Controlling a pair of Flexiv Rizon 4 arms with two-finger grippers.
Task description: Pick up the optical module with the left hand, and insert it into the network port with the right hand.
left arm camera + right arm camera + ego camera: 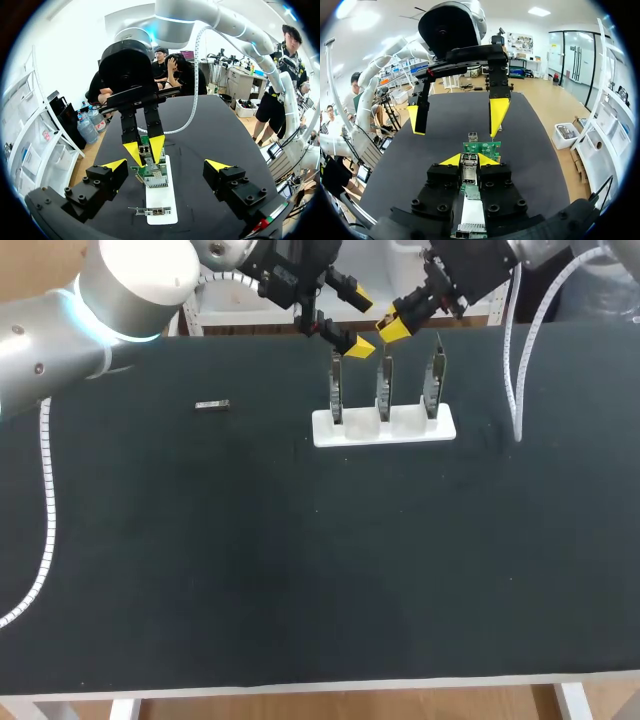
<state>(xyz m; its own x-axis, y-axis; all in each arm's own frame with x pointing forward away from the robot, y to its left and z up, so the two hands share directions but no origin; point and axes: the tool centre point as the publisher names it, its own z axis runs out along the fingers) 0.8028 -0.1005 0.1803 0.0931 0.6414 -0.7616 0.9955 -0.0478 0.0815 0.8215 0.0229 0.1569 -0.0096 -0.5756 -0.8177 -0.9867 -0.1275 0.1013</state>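
Head view: shows a black table (300,570) with a white base (420,428) near its far edge, three boards upright in it in a row: left board (336,390), middle board (384,388), right board (433,385); shows a small metal piece (212,405) flat on the table, well apart from the base, toward the left arm's side, touched by nothing; places the left gripper (359,322) above and behind the gap between left and middle boards, fingers spread wide, nothing between them; places the right gripper (393,330) just beside it, over the middle board's top, yellow tips drawn close together.

Right wrist view: shows both own fingers clamped from two sides on the module (469,167), a slim metal body lying lengthwise between the tips and pointing ahead; puts the middle board's green face (481,148) just ahead of the module's nose, near enough that touching or apart cannot be told; shows the left gripper (456,119) beyond, hanging over the board, jaws wide.

Left wrist view: gives the same from the opposite side; own fingers far apart and empty; right gripper (145,150) ahead between them, tips pinched on the module just above the middle board (150,175); left board seen edge-on nearer, under the open fingers; base (170,205) beneath both, running away along the table.
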